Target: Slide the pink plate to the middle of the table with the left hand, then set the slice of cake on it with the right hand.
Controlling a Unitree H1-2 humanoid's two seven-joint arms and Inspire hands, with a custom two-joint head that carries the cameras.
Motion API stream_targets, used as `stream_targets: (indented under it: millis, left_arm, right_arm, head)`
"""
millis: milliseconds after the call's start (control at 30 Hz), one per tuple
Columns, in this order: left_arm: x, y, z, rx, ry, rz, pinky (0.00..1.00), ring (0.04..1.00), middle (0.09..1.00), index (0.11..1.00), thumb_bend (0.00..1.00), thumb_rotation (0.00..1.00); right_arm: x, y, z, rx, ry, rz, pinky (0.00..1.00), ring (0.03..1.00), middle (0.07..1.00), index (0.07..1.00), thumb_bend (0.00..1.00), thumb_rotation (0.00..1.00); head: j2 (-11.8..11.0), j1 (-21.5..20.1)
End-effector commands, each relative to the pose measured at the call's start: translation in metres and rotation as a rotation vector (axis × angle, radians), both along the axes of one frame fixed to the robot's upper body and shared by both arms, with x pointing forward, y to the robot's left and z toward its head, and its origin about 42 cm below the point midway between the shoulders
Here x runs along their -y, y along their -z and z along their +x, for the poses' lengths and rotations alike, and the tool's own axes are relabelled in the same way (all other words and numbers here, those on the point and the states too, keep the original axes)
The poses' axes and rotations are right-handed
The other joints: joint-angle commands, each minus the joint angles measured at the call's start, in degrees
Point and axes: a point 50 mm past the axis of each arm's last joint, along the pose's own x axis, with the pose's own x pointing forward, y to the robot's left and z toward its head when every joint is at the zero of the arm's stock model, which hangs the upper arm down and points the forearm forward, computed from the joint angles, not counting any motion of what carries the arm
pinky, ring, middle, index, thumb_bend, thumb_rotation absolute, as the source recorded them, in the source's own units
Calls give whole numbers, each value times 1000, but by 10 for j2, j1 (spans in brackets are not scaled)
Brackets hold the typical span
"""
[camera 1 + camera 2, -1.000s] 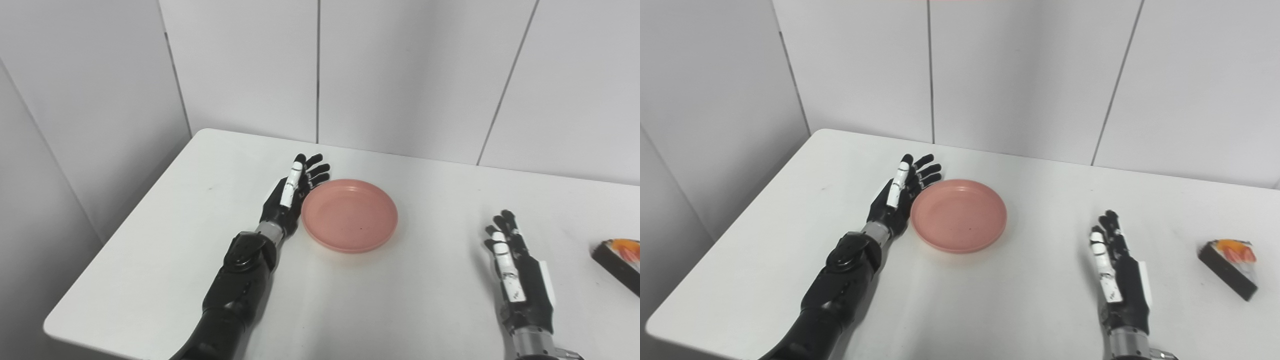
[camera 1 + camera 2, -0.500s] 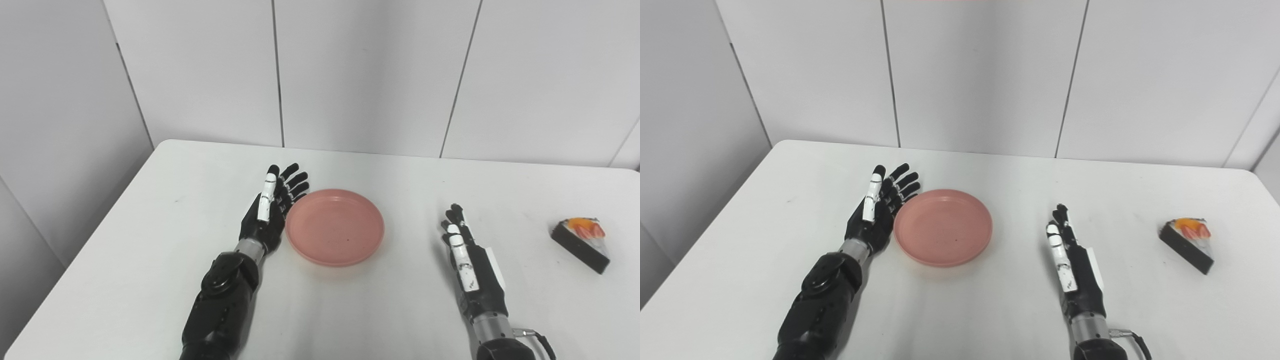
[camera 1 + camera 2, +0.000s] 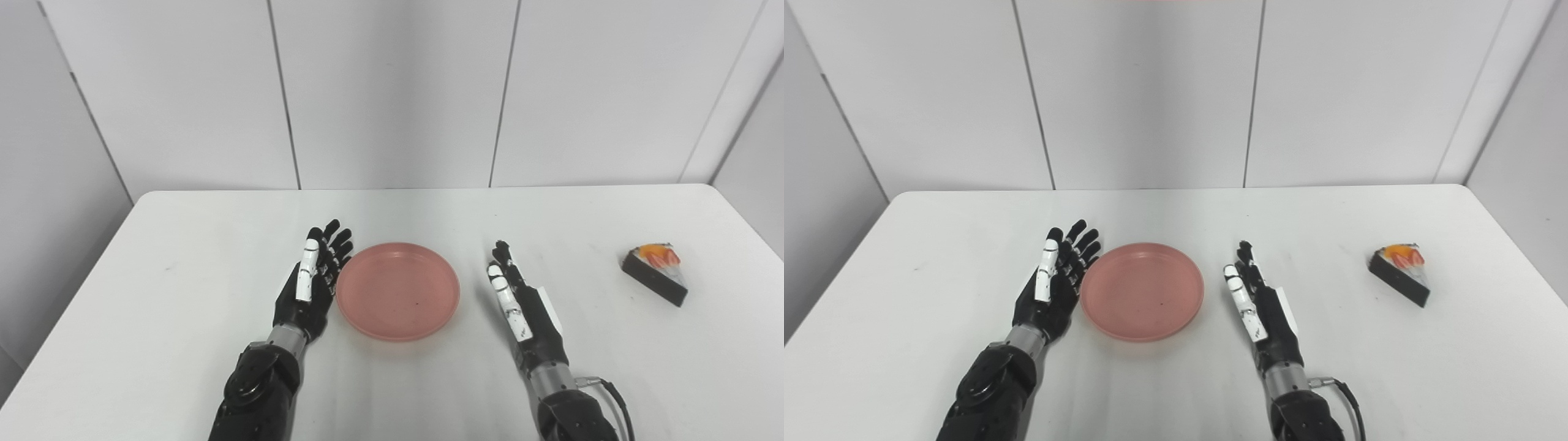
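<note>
Pink plate [image 3: 398, 290] near mid-table [image 3: 184, 245], touching or just beside the palm side of the left hand [image 3: 309, 286], open with fingers spread and edge-on to the rim. Right hand [image 3: 520, 305] open and empty, just right of the plate. Slice of cake [image 3: 655, 273] well to the right of that hand, near the table's edge. Judged best: push low at the rim, slow and level, to avoid tipping or overshoot.

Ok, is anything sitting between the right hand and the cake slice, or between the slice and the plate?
Nothing visible. Bare table lies between the open right hand and the cake slice. On the way back to the pink plate, only that hand stands between.
</note>
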Motion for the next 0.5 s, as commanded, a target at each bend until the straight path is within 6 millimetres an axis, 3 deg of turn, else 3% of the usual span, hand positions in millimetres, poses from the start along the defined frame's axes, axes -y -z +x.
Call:
stream_targets:
  millis: [0,467]
  left_arm:
    - [7,3,-4,-22,12,11,1000,991,969,970,646,1000]
    - [19,5,-13,-24,17,53,987,963,939,935,611,1000]
  right_arm:
    - [-9,-17,9,60,-18,16,1000,1000,1000,1000,523,907]
    - [-12,-18,10,53,-17,7,1000,1000,1000,1000,546,902]
  head:
    - [1,-7]
    - [7,-22]
